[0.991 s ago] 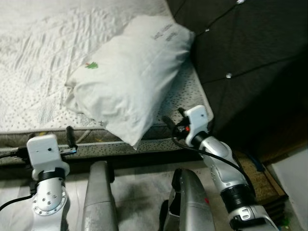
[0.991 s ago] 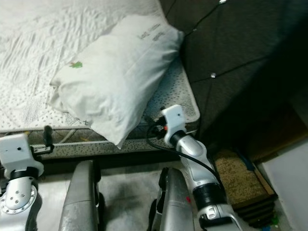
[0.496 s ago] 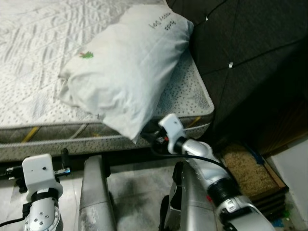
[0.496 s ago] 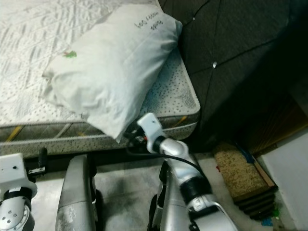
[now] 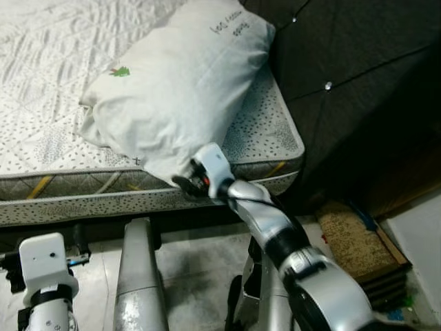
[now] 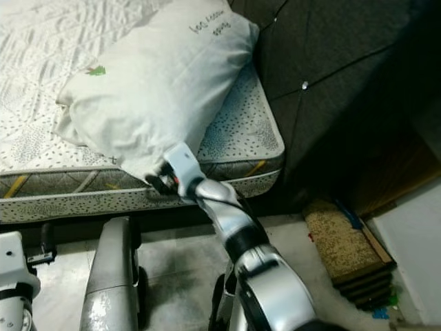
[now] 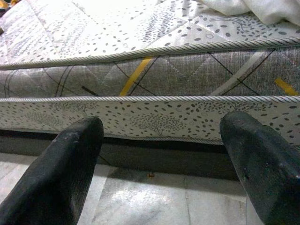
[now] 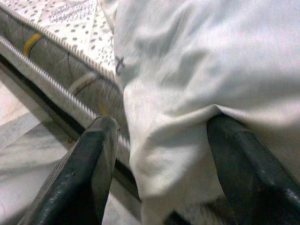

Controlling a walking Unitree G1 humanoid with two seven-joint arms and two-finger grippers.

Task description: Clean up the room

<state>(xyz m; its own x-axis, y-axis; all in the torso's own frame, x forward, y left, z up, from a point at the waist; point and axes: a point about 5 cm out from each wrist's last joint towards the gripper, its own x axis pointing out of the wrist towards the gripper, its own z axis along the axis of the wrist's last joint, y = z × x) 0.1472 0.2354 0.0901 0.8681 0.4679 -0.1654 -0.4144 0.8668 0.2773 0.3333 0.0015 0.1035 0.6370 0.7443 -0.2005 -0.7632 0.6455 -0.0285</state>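
Note:
A white pillow point(image 5: 179, 83) with a small green print lies on the mattress point(image 5: 41, 138), its lower corner hanging over the bed's edge. My right gripper point(image 5: 182, 182) is at that hanging corner. In the right wrist view it is open point(image 8: 161, 124), with the pillow's corner point(image 8: 187, 70) lying between its two black fingers point(image 8: 89, 164). My left gripper point(image 7: 161, 124) is open and empty. It sits low by the floor, facing the side of the mattress point(image 7: 154, 79).
A dark tufted headboard point(image 5: 344, 83) rises on the right of the bed. A brown mat point(image 5: 351, 238) lies on the floor beside it. My grey legs point(image 5: 138, 276) stand on pale tiles close to the bed frame.
My right gripper has swung left and down from the mattress corner to the pillow's hanging corner. My left arm has sunk lower. The camera has shifted a little.

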